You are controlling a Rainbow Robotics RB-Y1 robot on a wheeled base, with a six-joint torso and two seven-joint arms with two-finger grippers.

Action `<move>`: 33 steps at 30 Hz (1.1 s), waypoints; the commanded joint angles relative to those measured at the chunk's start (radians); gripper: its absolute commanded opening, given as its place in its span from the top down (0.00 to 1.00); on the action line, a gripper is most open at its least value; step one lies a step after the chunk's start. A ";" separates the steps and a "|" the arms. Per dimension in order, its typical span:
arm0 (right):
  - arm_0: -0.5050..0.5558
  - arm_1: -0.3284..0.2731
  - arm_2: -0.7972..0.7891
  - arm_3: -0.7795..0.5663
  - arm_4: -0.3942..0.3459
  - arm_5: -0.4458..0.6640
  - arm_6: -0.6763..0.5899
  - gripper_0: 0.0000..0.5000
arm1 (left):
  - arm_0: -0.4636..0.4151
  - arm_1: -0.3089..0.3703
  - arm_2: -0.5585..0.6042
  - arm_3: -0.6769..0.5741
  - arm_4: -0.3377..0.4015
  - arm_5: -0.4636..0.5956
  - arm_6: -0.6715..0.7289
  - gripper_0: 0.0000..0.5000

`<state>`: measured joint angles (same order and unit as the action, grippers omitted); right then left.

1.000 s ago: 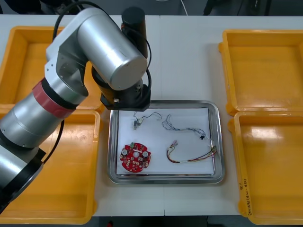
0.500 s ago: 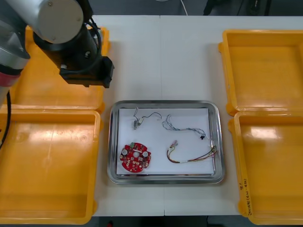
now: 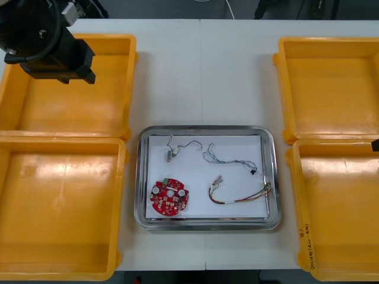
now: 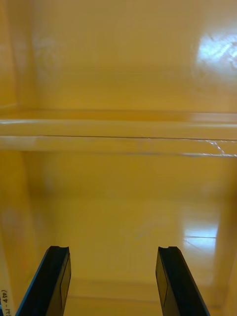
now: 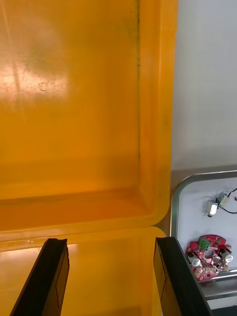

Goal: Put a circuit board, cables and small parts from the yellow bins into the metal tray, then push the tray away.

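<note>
- Metal tray (image 3: 205,129) at the middle of the table (image 3: 201,71), between the four yellow bins, long axis running left to right, short axis pointing away from the robot.
- On its white lining: round red circuit board (image 3: 170,197) in the near left corner, black cable (image 3: 185,145) with a small metal part (image 3: 170,155) beyond it, blue and white cable (image 3: 228,158) and red and yellow cable (image 3: 240,195) to the right.
- Bins bare inside, so loading judged finished and only the push left.
- Left gripper (image 5: 113,281) above the far left bin (image 3: 131,65), fingers (image 5: 57,276) spread wide, holding nothing; tray lying nearer the robot and to its right, far left corner just past the bin's rim.
- Right gripper (image 4: 113,284) above the right-hand bins at the table's right edge, equally wide and empty; tray off to its left, past the near right bin (image 3: 291,195).
- Neither arm plainly the nearer; either judged to need a way round to the near rim, along the narrow strip of table at the robot's side.
- Beyond the far rim, broad bare tabletop with nothing in the path.
- At both short ends, bin rims just beside the tray and the far bins' corners near its far corners; straight travel judged essential to avoid catching them.
</note>
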<state>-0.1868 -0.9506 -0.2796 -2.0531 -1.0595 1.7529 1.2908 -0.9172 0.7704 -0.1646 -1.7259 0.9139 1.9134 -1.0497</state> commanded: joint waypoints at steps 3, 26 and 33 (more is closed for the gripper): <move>-0.131 -0.045 0.129 -0.079 -0.030 0.011 -0.030 0.00 | 0.113 0.073 0.111 -0.132 0.011 0.006 -0.150 0.00; -0.499 0.001 0.741 -0.252 0.049 -0.039 -0.008 0.00 | 0.498 0.115 0.404 -0.377 0.056 0.006 -0.164 0.00; -0.520 0.006 0.861 -0.295 0.076 -0.042 -0.002 0.00 | 0.561 0.118 0.412 -0.416 0.008 0.006 -0.176 0.00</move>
<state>-0.6590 -0.9507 0.5278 -2.3135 -0.9937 1.7207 1.2908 -0.3853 0.8408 0.2206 -2.1006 0.9460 1.9141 -1.1414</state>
